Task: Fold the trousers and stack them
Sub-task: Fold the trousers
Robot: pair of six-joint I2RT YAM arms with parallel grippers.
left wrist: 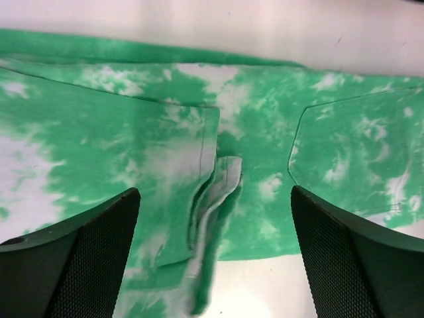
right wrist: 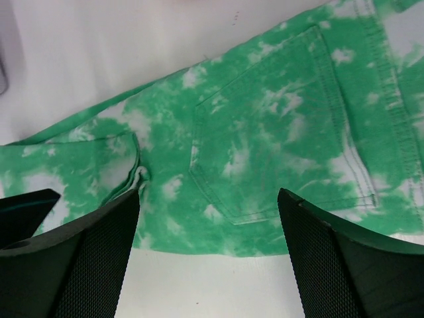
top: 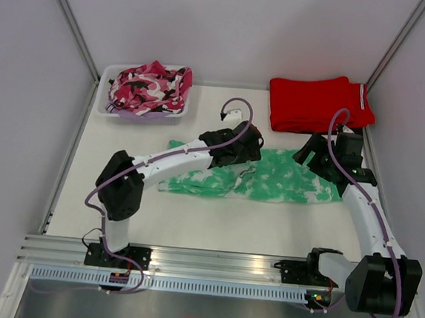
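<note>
Since both pairs of jaws are seen spread wide with nothing between them, the mint tie-dye trousers (top: pixel 285 182) are judged to be released, lying loose on the white table (top: pixel 214 222) and stretched from left to right across the middle of the top view. The left gripper (left wrist: pixel 213 192) is swept quickly above the crotch, where a bunched fold (left wrist: pixel 211 225) is raised between the two flat halves. This placement is judged to be only a passing one, on the way to the leg end at the left. The right gripper (right wrist: pixel 209 192) is poised over the seat, beside a stitched back pocket (right wrist: pixel 278 139), so that the waist end can be taken at the same time.

Along the bottom of both wrist views the near edge of the cloth is shown, with bare table below it. In the lower half of the top view, broad room is left between the garment and the metal rail (top: pixel 211 261). Toward the upper right, less room is offered: the folded red trousers (top: pixel 314 105) are set near the waist end. At the upper left, well apart, a camouflage garment (top: pixel 148 86) is heaped in a white bin (top: pixel 105 110).
</note>
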